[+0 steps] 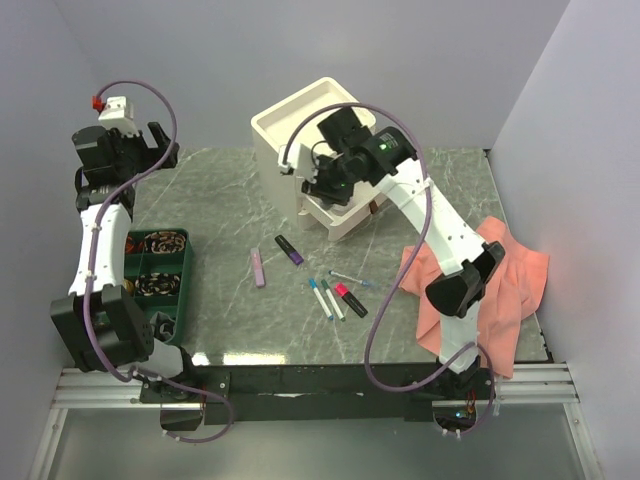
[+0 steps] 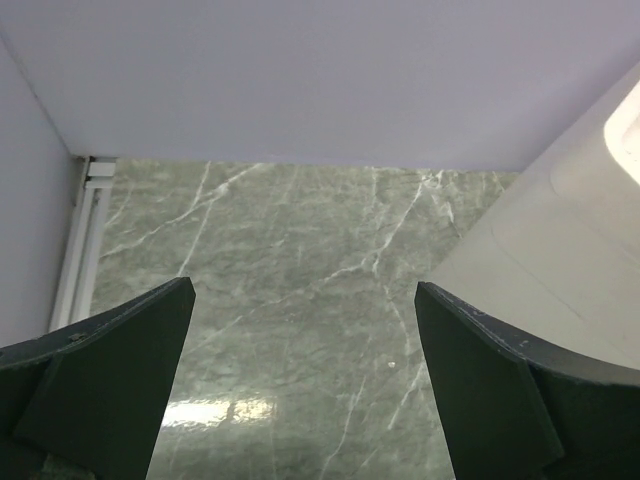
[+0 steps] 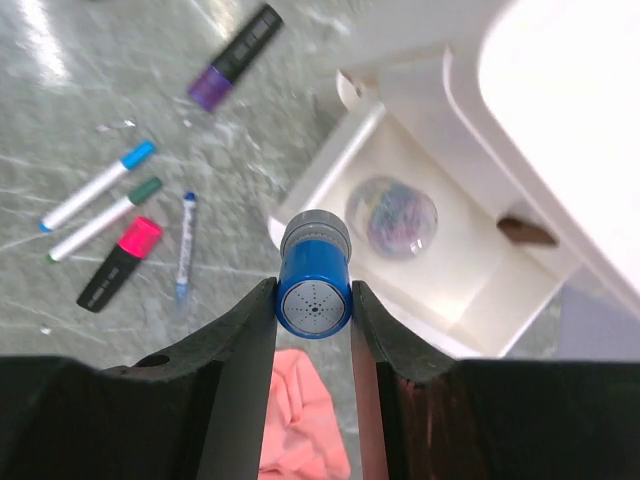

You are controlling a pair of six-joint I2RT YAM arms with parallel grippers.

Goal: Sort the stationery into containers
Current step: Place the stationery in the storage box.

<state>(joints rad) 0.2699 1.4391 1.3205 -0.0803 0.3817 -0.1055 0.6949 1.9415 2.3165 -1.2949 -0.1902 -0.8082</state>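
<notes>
My right gripper [image 3: 314, 297] is shut on a blue-capped vial [image 3: 314, 262] and holds it above the near corner of an open drawer [image 3: 325, 165] of the cream drawer box [image 1: 300, 120]. A clear ball [image 3: 392, 216] lies in that drawer. On the table lie a purple highlighter [image 1: 290, 250], a lilac highlighter [image 1: 259, 267], two white pens [image 1: 322, 297], a thin blue pen [image 1: 350, 278] and a red-and-black marker [image 1: 350, 299]. My left gripper [image 2: 300, 380] is open and empty, over bare table at the back left [image 1: 160, 150].
A salmon-pink cloth [image 1: 500, 280] lies at the right under my right arm. A green divided tray [image 1: 186, 275] holding round items stands at the left near my left arm's base. Walls close in the back and both sides.
</notes>
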